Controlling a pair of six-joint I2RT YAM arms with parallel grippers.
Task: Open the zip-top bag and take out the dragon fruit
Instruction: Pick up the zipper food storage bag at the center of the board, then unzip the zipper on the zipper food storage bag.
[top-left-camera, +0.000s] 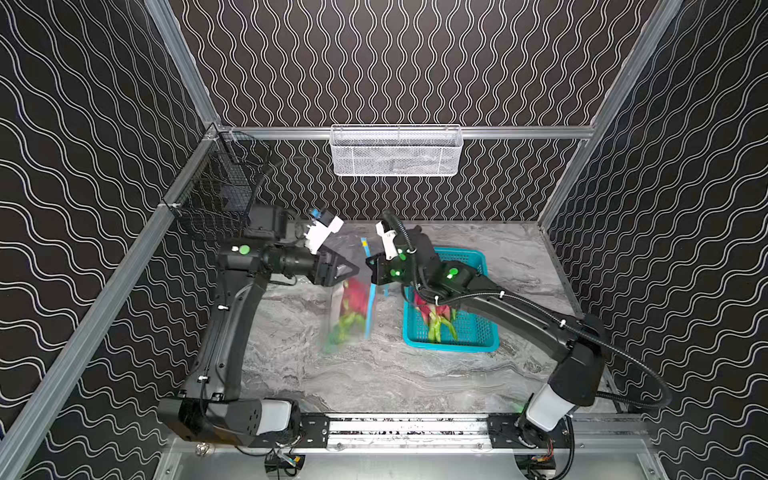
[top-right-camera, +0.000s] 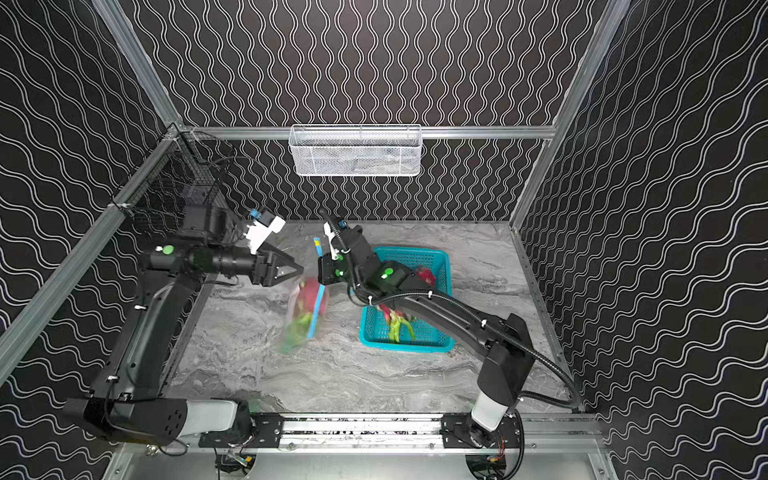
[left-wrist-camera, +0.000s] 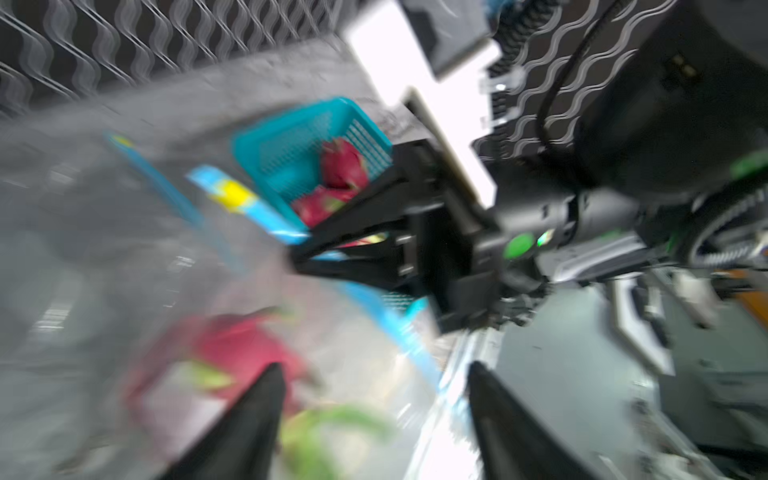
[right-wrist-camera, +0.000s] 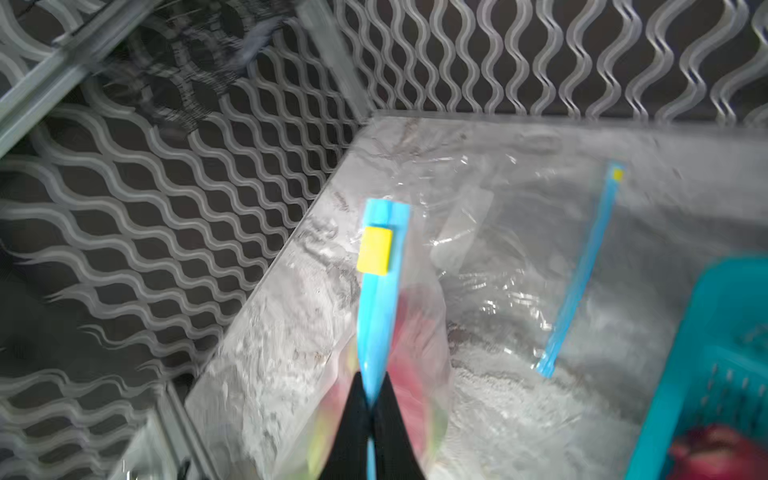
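1. Right gripper (right-wrist-camera: 370, 399) pinched shut on zip strip (right-wrist-camera: 380, 291); left gripper (left-wrist-camera: 374, 365) spread wide, empty.
2. Dragon fruit (top-left-camera: 356, 296) inside hanging bag (top-left-camera: 351, 320), beside basket (top-left-camera: 451, 347).
3. Risk: strip slipping from single pinch under swinging weight.

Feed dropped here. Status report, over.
Right gripper shut on blue strip of zip-top bag. Left gripper open, beside bag. Dragon fruit inside bag. Nothing blocking.
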